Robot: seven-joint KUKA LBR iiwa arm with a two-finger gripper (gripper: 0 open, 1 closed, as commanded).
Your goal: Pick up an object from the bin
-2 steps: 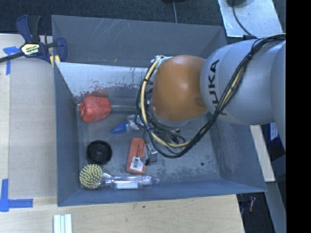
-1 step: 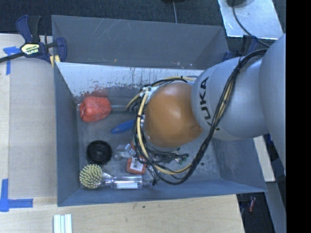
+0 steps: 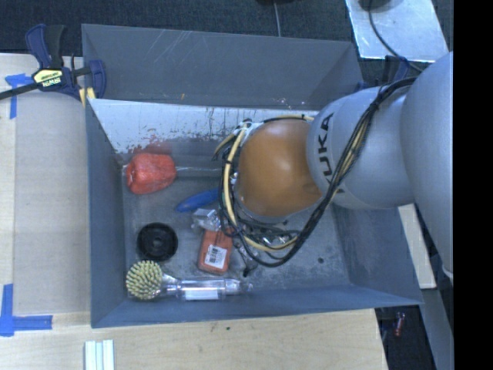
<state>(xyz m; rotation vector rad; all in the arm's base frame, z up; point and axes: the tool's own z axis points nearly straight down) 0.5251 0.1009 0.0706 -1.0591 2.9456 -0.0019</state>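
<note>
Camera view | arm [image 3: 385, 153] over bin [image 3: 104, 230] centre | gripper hidden under cover [image 3: 273, 168], state: cannot tell | nearest: orange packet [image 3: 216, 253], probably just beside | centre on it, clear of blue scrap [image 3: 196, 201]

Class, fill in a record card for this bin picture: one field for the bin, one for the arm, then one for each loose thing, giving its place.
bin: grey metal bin, seen from above
arm: reaches in from the right, orange wrist cover over the bin's middle
upper left: red lumpy object
left of cover: blue piece
under cover's lower edge: orange packet, cables partly across it
lower left: black round disc
along bottom wall: brush, pale bristles, clear handle, lying flat
</note>
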